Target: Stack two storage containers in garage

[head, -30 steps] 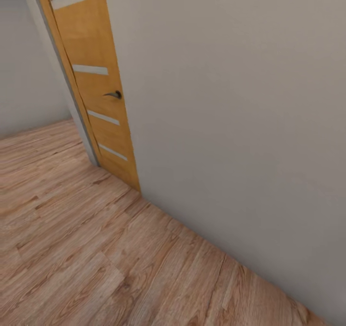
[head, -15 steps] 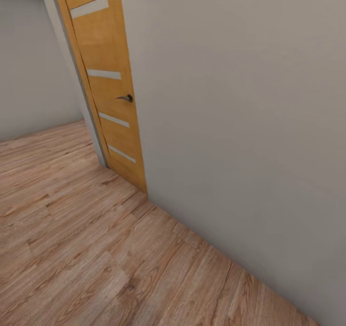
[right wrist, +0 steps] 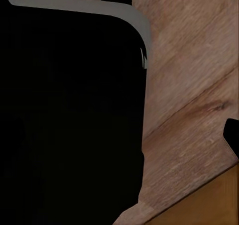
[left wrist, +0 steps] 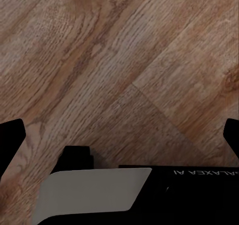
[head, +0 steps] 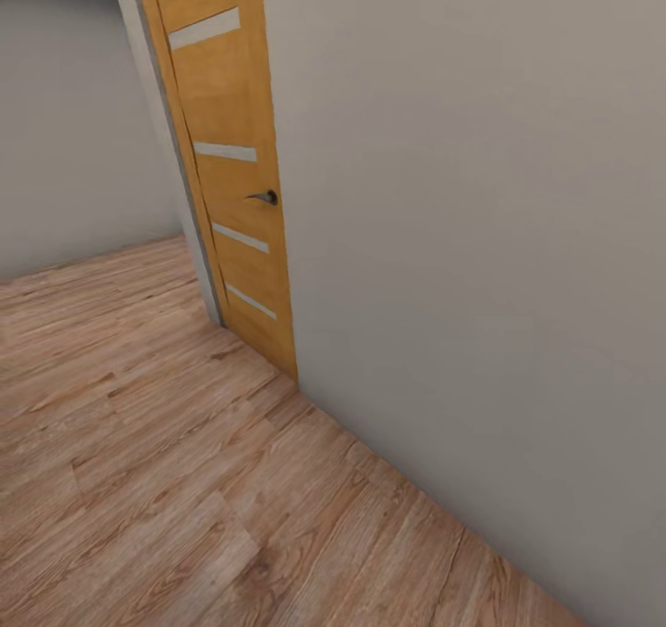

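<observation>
The two storage containers are out of view. The left wrist view has my left gripper point(left wrist: 119, 135) open over light wood planks point(left wrist: 124, 60), its dark fingertips point(left wrist: 10, 140) at the two edges and nothing between them. My right gripper point(right wrist: 119, 135) looks open: one dark fingertip point(right wrist: 231, 135) shows at the picture's edge over wood planks, and the other is lost against my black body point(right wrist: 69, 110).
A pale grey wall point(head: 481, 239) runs close along my right. An orange wood door point(head: 231, 192) with a dark handle point(head: 266, 198) stands ahead left. Wood plank flooring point(head: 139, 470) opens to the left. An orange-brown surface point(right wrist: 204, 205) that I cannot identify shows in the right wrist view.
The whole head view has shifted, so the camera has moved: the door and wall edge now sit further right and slightly lower in the picture.
</observation>
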### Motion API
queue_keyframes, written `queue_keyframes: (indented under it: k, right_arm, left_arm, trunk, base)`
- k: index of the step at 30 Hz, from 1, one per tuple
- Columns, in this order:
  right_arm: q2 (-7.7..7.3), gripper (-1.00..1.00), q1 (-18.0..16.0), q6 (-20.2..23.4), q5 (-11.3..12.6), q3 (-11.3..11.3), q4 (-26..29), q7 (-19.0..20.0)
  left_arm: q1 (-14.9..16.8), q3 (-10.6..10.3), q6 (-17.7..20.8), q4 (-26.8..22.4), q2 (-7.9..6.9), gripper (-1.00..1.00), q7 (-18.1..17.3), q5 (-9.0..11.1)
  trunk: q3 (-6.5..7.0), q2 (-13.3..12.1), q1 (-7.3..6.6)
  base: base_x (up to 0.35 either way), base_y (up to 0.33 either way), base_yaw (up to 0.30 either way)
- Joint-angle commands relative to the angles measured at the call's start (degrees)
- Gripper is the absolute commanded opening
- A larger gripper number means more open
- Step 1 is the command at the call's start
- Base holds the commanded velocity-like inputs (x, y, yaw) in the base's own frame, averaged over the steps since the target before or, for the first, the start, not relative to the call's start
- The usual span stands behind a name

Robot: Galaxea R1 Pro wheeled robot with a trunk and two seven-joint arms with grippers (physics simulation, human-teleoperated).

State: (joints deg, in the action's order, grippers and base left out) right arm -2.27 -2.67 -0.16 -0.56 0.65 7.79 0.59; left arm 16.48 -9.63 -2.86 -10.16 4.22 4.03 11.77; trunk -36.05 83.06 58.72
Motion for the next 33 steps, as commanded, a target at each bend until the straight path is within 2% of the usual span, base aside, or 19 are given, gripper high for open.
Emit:
queue_keyframes:
  k: [1,13,33]
  right_arm:
    - [-0.01,1.00,0.0,0.0,-0.1,0.1,0.0,0.1]
    - [0.00,1.00,0.0,0.0,0.0,0.1,0.0,0.0]
    - [0.05,1.00,0.0,0.0,-0.1,0.1,0.0,-0.3]
  left_arm:
    - [0.0,-0.5,-0.2,0.1,0.00,1.00,0.3,0.5]
    - [0.0,-0.5,-0.3,0.1,0.00,1.00,0.2,0.5]
    - [0.0,-0.5,-0.2,0.1,0.00,1.00,0.2,0.5]
  trunk:
    - [0.02,0.0,0.01]
    - [0.20,0.0,0.01]
    - [0.21,0.0,0.01]
  base:
    - [0.163,0.000,0.098]
    - [0.206,0.000,0.065]
    - [0.010,0.000,0.271]
